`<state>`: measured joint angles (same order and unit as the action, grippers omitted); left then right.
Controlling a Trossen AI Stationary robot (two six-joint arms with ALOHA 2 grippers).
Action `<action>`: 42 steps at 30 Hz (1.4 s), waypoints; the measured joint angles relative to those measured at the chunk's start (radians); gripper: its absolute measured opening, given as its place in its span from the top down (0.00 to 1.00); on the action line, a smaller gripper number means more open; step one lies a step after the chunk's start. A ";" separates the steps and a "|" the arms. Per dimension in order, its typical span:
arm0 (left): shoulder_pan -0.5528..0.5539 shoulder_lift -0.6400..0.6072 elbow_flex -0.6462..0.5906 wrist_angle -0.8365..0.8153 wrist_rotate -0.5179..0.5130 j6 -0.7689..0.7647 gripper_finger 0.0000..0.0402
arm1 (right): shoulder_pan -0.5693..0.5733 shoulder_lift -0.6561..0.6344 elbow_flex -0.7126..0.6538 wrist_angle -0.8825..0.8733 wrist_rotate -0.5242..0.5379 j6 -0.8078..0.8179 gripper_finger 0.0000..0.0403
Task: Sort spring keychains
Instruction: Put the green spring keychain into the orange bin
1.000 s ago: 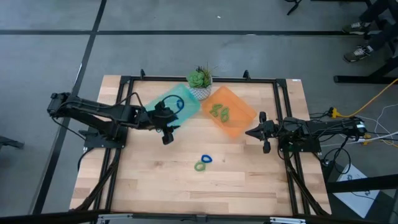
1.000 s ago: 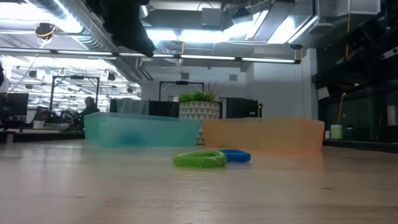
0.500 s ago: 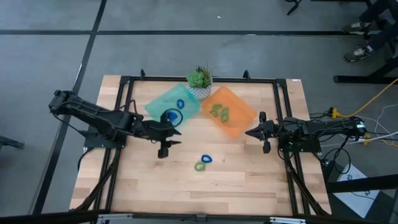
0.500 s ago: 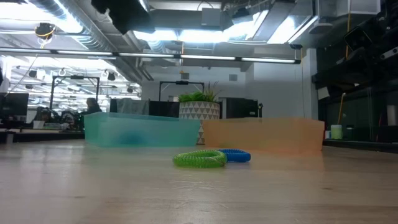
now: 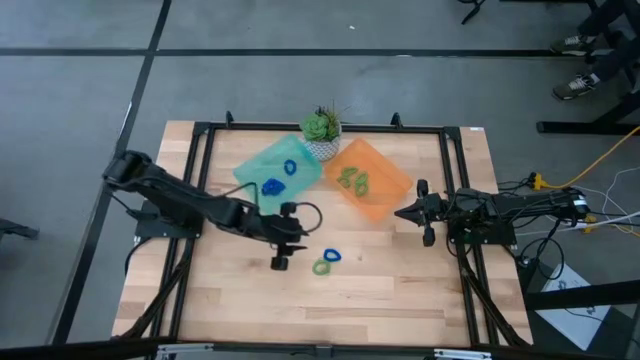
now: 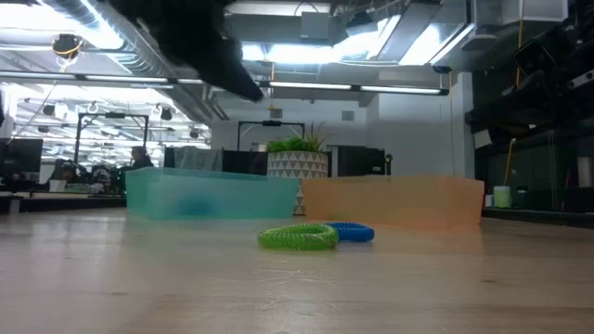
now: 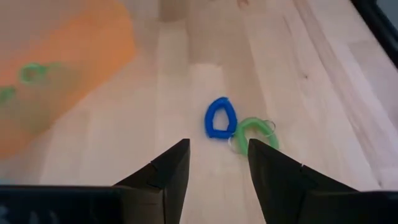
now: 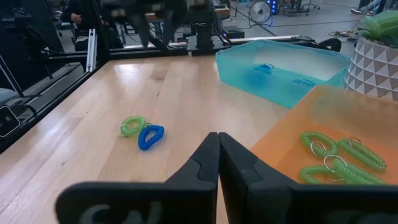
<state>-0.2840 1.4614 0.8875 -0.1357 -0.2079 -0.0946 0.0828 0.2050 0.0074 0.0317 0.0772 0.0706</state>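
A blue spring keychain and a green one lie flat on the wooden table, side by side; they also show in the left wrist view, blue and green. My left gripper is open and empty, just left of them, with the blue one ahead of its fingers. A teal tray holds several blue keychains. An orange tray holds several green keychains. My right gripper is shut and empty, beside the orange tray at the table's right.
A potted plant stands at the far edge between the two trays. A black frame runs around the table. Bare wood lies toward the near edge.
My left gripper has gone from over the teal tray toward the table's near edge and to the right, toward the two loose keychains. The keychains on the table have stayed where they were.
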 joint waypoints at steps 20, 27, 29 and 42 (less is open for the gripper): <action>0.003 0.156 0.066 0.069 0.053 0.019 0.60 | 0.000 0.000 0.000 0.000 0.000 0.000 0.98; 0.005 0.156 0.066 0.033 0.072 -0.090 0.60 | 0.000 0.000 0.000 0.000 0.000 0.000 0.98; 0.005 0.166 0.067 0.029 0.072 -0.111 0.60 | 0.000 0.000 0.000 0.000 0.000 0.000 0.98; 0.005 0.328 0.067 0.099 0.075 -0.103 0.60 | 0.000 0.000 0.000 0.000 0.000 0.000 0.98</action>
<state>-0.2794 1.7889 0.9546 -0.0369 -0.1327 -0.1971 0.0828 0.2050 0.0074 0.0315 0.0772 0.0706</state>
